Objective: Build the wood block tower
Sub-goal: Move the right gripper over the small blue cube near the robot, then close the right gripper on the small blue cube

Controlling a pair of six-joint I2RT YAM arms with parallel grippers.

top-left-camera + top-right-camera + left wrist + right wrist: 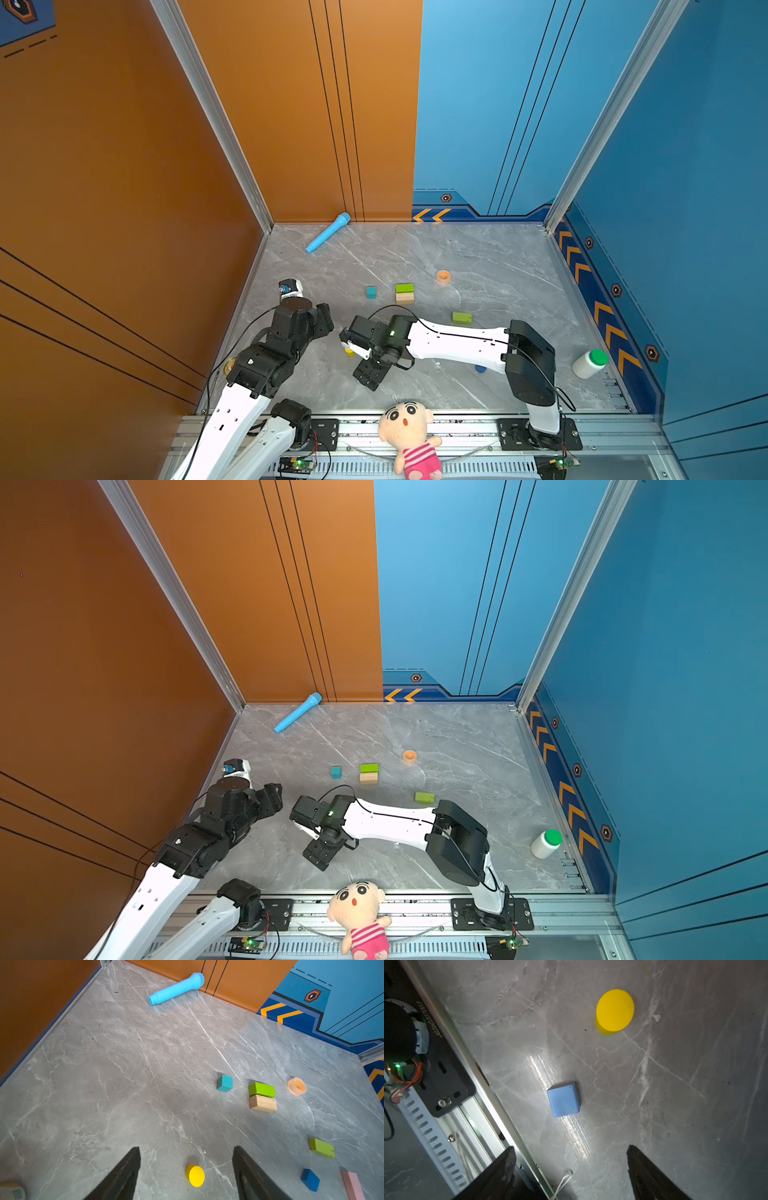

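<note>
"Two grippers: how do they stand?"

"Both spread wide, both empty. Nearest, just past the plush doll (409, 432) on the front rail, the right gripper (571, 1146) hangs over the grey table (498, 270), reaching across the middle. The light blue cube (563, 1099) lies flat ahead of its fingers, close to the rail and untouched."

"And the yellow cylinder?"

"The yellow cylinder (615, 1009) stands on end a little beyond that cube. The left gripper (186, 1148) hovers near it. In the left wrist view the cylinder shows between the two fingers, touching neither."

"Where are the other blocks?"

"A dark blue cylinder (481, 368) peeks from under the right arm. A dark blue cube (310, 1179) and a pink brick (353, 1185) lie near each other, apart. Farther on, a lone lime green brick (461, 318) lies flat. Beyond it a second lime green brick (404, 287) touches a tan brick (404, 297) on its far side. I cannot tell whether it rests on it. The teal cube (371, 292) sits just to their left, apart."

"What else is there?"

"A white bottle (589, 363) by the right wall, an orange tape ring (443, 276) past the bricks, and a blue toy microphone (328, 232) against the back wall."
</note>
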